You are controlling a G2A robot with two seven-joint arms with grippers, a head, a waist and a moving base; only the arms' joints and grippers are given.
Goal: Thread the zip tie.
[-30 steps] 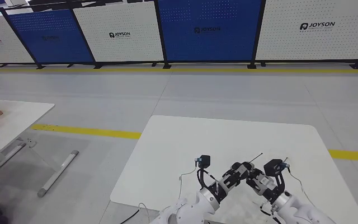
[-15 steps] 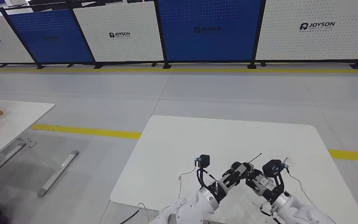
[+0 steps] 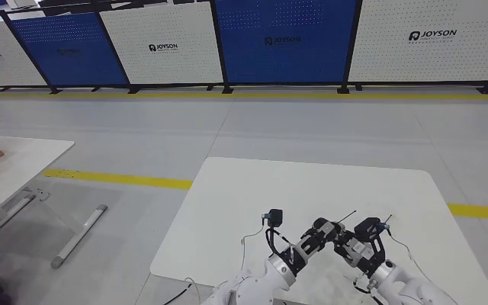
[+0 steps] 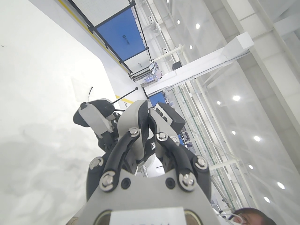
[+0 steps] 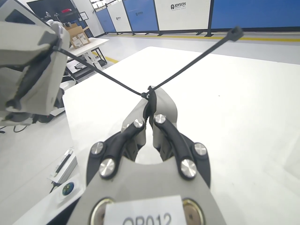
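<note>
A black zip tie [image 5: 187, 65] hangs in the air between both grippers, above the near part of the white table [image 3: 305, 183]. My right gripper [image 5: 149, 95] is shut on the strap where it bends. From there one length runs up to the square head [image 5: 235, 33]. The other length runs across to my left gripper [image 5: 55, 47], which is shut on the tail. In the left wrist view my left gripper [image 4: 148, 114] is closed, with the right gripper [image 4: 100, 105] close beside it and the zip tie [image 4: 125, 95] sticking out beyond. From above, the zip tie [image 3: 348, 217] pokes out past the two meeting grippers.
The table's far and right parts are bare white surface. Its left edge [image 3: 179, 221] drops to the floor with a yellow line. A second white table [image 3: 30, 160] stands far left. Blue and white partition panels [image 3: 286, 42] line the back.
Both arms have barely moved, the grippers staying close together with the zip tie held between them.
</note>
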